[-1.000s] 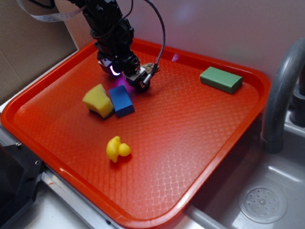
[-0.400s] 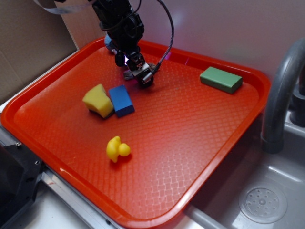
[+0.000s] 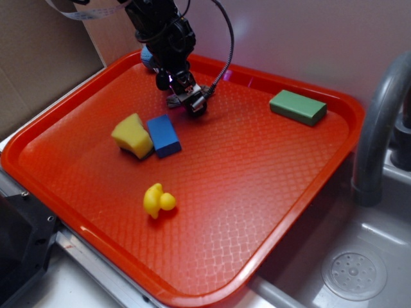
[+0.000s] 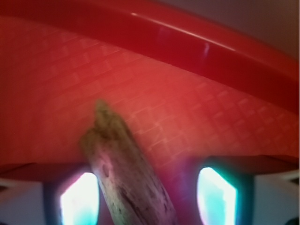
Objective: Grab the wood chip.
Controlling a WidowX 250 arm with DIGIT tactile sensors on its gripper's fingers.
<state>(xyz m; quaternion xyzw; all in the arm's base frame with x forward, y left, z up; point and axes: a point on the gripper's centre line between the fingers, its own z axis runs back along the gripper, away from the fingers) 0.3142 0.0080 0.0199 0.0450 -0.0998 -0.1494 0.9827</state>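
The wood chip (image 4: 123, 174) is a tan-brown rough sliver lying slantwise between my fingers, close against the left finger (image 4: 78, 202) and well apart from the right one. In the exterior view only a pale bit of the wood chip (image 3: 174, 100) shows under the arm, on the red tray (image 3: 257, 167) near its far rim. My gripper (image 3: 182, 96) points down over it; the gripper (image 4: 147, 199) is open, its jaws wide apart on either side of the chip.
A blue block (image 3: 163, 135) and a yellow sponge (image 3: 133, 135) lie side by side just in front of the gripper. A yellow duck (image 3: 157, 200) sits nearer the front, a green block (image 3: 298, 106) at the far right. A sink and faucet (image 3: 379, 122) stand to the right.
Over the last second the arm moved back from the blue block toward the far rim. Since 0.4 s ago it has barely moved.
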